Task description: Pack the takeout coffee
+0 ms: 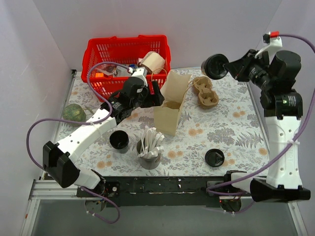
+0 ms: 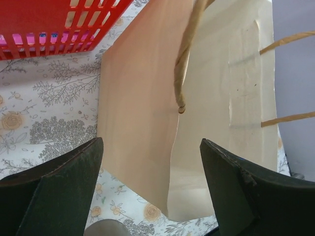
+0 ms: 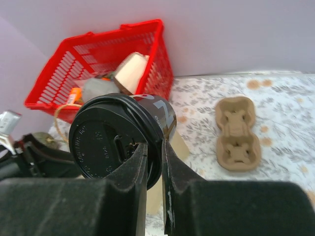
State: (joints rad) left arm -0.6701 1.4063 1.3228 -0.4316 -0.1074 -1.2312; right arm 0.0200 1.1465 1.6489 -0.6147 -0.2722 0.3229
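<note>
- A green round lump sat at the left edge of the bench. What it was could not be made out.
- The red basket stood at the far left. Its contents were a jumble, partly hidden by the left arm, and only a tan roll showed clearly.
- The left pincer hung released just beside the bag, its fingers wide apart with nothing gripped. The lower ends of the fingers were cut off in the wrist view.
- An open cup, black, stood near the front. Beside it was a grey pot of white sticks, too small to identify.
- The paper bag stood upright mid-bench with its mouth open and its inside in shadow. In the left wrist view its top was cut off and a twisted handle hung in front of it.
- A brown carrier lay right of the bag.
- A loose lid lay flat near the front edge.
- The coffee was in the air over the bench's far right, tipped on its side and well apart from the bag. The right pincer was clenched on its lid rim. The lid hid most of the cup's body, and the white print on the cup could not be read.
</note>
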